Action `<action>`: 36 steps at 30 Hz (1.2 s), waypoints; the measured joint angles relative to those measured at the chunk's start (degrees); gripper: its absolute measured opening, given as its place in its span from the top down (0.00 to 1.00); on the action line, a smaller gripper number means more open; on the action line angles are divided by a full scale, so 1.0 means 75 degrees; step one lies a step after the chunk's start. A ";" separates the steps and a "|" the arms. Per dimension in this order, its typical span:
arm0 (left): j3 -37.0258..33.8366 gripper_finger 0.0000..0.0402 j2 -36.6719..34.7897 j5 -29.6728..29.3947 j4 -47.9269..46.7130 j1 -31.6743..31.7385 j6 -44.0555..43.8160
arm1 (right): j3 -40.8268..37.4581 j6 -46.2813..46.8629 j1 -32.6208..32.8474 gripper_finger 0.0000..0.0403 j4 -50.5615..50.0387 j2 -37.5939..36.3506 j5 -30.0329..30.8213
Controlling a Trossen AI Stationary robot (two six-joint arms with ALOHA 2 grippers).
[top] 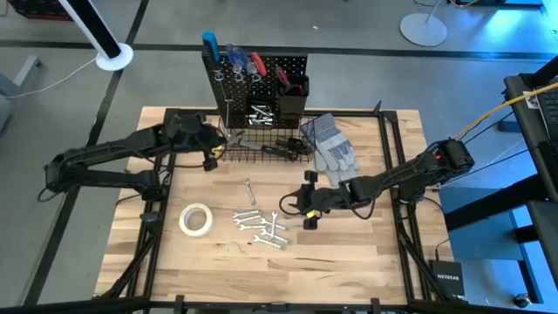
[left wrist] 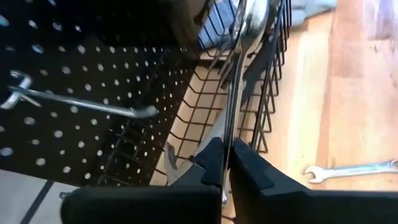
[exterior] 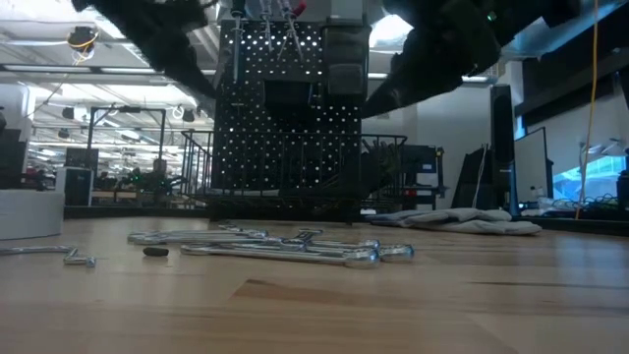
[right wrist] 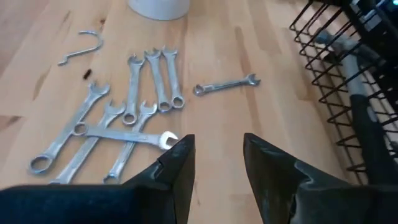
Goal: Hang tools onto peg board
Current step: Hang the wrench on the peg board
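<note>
The peg board [top: 253,74] stands upright at the table's far edge, with screwdrivers and pliers on it and a wire basket [top: 261,144] at its foot. My left gripper [left wrist: 227,149] is by the basket's left end, shut on a silver wrench [left wrist: 239,56], with a bare silver hook [left wrist: 81,102] of the board close by. My right gripper [right wrist: 216,146] hovers open over the table just right of several wrenches [top: 261,228] lying flat. One more wrench [top: 250,190] lies alone, and a white tape roll [top: 196,218] sits to the left. My left gripper pinches the silver wrench's shaft [left wrist: 227,134] between its two fingers, on its flat faces. The wrench runs on past the fingertips, along the fingers, with its head [left wrist: 249,18] out ahead over the basket. The fingers slant down toward the peg board. The wrench is clear of the table.
Grey work gloves [top: 331,144] lie right of the basket. A loose silver hook [right wrist: 84,46] lies on the wood beside the wrench pile. The nearest strip of the table [top: 349,270] is bare wood. The basket's wire wall [right wrist: 348,74] stands close to my left gripper.
</note>
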 joint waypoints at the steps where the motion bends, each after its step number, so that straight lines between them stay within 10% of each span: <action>1: -0.0160 1.00 -0.0046 0.0001 0.0148 0.0051 0.0092 | 0.0018 -0.0080 0.0000 0.65 -0.0002 0.0000 0.0035; 15: -0.1953 1.00 -0.0376 0.1498 0.2488 0.1421 -0.0034 | 0.0070 -0.0561 -0.0006 0.65 0.0353 0.0003 0.0173; 36: -0.2034 1.00 -0.0412 0.2388 0.2797 0.2075 -0.1485 | 0.0070 -0.0558 -0.0006 0.65 0.0341 0.0003 0.0170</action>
